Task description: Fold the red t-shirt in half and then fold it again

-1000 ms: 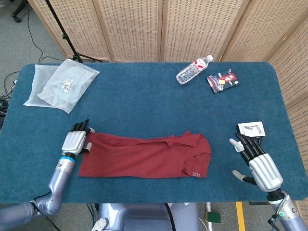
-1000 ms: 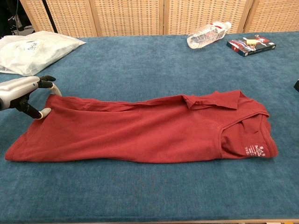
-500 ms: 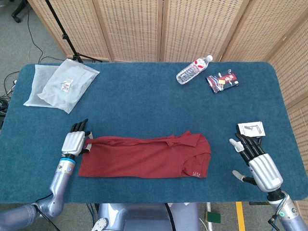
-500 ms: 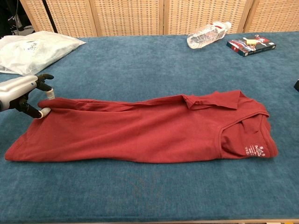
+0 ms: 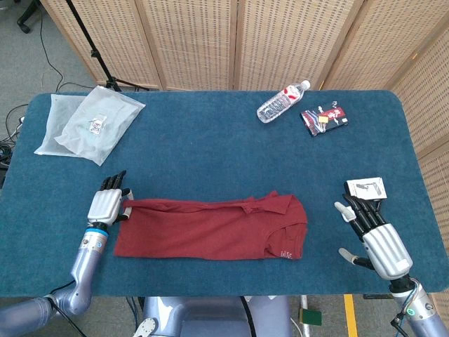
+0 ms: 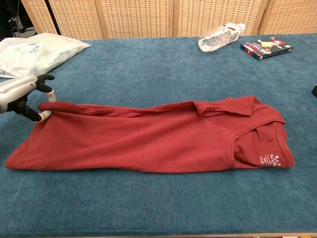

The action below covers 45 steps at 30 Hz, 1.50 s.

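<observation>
- Red t-shirt (image 5: pixel 210 228) runs nine-to-three on the counter (image 5: pixel 210 151), already halved.
- My left hand (image 5: pixel 107 205) pinches its nine o'clock corner.
- My right hand (image 5: pixel 370 232) idles open, empty, farther off.

The head view looks steeply down from above the robot's own edge of the blue table (image 5: pixel 210 140), far enough back to take in the whole tabletop, the wicker screens (image 5: pixel 238 42) behind it and strips of floor at either side. The chest view sits much lower and nearer, angled down across the table toward those screens (image 6: pixel 138 17), just showing the near edge and cutting off both sides. Both views share the red t-shirt (image 5: pixel 210 228) (image 6: pixel 148 141), the water bottle (image 5: pixel 280 103) (image 6: pixel 220 35) and the left hand (image 5: pixel 107 205) (image 6: pixel 20 91).
</observation>
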Available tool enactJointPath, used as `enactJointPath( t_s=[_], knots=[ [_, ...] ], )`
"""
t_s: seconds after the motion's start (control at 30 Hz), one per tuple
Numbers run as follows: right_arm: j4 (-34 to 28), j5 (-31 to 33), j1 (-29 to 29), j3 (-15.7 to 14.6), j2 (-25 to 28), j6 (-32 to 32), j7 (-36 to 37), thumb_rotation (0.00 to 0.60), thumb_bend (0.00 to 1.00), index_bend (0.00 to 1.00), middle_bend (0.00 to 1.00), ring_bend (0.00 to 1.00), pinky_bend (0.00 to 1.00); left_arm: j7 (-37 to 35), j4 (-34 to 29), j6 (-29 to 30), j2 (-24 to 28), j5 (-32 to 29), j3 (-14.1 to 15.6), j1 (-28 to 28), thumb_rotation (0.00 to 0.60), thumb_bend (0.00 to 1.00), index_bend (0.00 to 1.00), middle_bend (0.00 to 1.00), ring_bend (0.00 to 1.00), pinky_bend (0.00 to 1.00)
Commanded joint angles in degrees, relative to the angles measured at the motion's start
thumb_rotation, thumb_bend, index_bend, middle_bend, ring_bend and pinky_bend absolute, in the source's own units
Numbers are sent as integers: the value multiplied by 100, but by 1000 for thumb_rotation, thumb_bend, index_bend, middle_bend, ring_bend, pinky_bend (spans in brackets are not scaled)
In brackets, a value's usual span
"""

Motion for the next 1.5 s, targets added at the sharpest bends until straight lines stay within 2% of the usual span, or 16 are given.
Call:
enactJointPath(
  t_s=[0.03,0.33,0.43,0.7,1.03,1.13,1.33,1.47,1.5],
  knots=[
    [0,1,-1,2,3,-2,8,600,0,0,0,0,104,56,38,-17,69,-51,-51,-15,600,491,792,0,0,0],
    [-11,-7,-6,2,11,-6,11,600,0,0,0,0,104,208,451,-202,479,-416,-267,-45,600,495,799,0,0,0],
    [-20,-7,-8,7,11,-7,-5,600,0,0,0,0,104,195,780,-367,653,-597,-354,-57,600,498,799,0,0,0],
    [-44,-26,-5,-5,-13,-50,-100,600,0,0,0,0,104,48,2353,-1290,880,-1041,-465,-179,600,508,799,0,0,0],
    [-73,-35,4,-8,-53,-108,-236,600,0,0,0,0,104,-257,4379,-2355,484,-1160,-533,-397,600,516,799,0,0,0],
    [-75,-23,4,-4,-50,-116,-240,600,0,0,0,0,104,-311,4749,-2559,324,-1138,-559,-455,600,516,799,0,0,0],
    [-70,-4,-5,11,-14,-84,-161,600,0,0,0,0,104,-573,4784,-2587,244,-896,-576,-438,600,517,799,0,0,0],
    [-70,-14,-18,15,13,-36,-106,600,0,0,0,0,104,-904,4113,-2366,495,-652,-602,-327,600,517,799,0,0,0],
    [-71,-16,-21,17,21,-26,-94,600,0,0,0,0,104,-1071,3742,-2257,634,-555,-623,-269,600,517,799,0,0,0]
  ],
)
